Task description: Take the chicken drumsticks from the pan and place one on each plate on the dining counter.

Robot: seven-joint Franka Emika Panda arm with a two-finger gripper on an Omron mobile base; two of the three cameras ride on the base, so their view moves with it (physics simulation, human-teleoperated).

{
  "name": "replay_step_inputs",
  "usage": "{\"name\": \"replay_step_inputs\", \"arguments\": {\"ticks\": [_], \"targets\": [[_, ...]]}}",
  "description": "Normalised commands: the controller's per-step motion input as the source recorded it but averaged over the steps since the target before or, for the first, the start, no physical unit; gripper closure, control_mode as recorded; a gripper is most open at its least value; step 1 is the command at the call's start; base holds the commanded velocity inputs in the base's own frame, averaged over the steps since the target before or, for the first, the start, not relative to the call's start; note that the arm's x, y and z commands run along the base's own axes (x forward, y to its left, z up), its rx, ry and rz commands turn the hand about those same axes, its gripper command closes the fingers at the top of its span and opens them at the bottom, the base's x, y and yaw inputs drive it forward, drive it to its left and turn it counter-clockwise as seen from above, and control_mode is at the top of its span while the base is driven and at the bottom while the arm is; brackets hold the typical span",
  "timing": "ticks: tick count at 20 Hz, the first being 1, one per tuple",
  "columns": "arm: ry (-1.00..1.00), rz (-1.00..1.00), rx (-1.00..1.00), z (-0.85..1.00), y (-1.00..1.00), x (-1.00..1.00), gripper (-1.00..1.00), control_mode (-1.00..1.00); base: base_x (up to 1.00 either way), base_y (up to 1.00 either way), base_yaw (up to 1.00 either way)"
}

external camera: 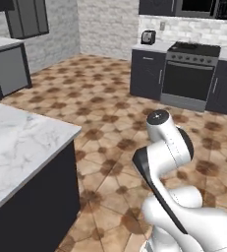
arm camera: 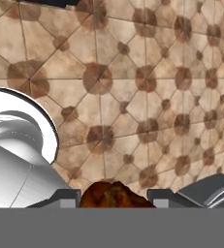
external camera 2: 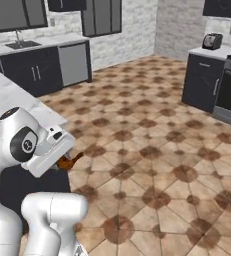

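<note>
While drumstick (arm camera: 114,194) sits pinched between fingers (arm camera: 65,197), you carry it over bare floor (arm camera: 133,97), away from any plate. In right base view same drumstick (external camera 2: 69,161) pokes out beside folded arm (external camera 2: 32,145), gripper (arm camera: 114,199) tucked low. Grip looks shallow, only lumpy top showing; a jolt as base drives could shake it loose onto tiles. Counter (external camera: 16,142) corner close at left: swing arm wide and you risk clipping edge. Stove (external camera: 191,74) well apart. Plates and pan unseen, so placement target unconfirmed.
</note>
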Motion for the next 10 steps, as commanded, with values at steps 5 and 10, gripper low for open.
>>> {"name": "replay_step_inputs", "arguments": {"ticks": [5,10], "targets": [[0.00,0.00,0.00,0.00,0.00,0.00,1.00,1.00,-0.61,1.00,0.11],[0.00,0.00,0.00,0.00,0.00,0.00,1.00,1.00,-0.50,1.00,0.10]]}}
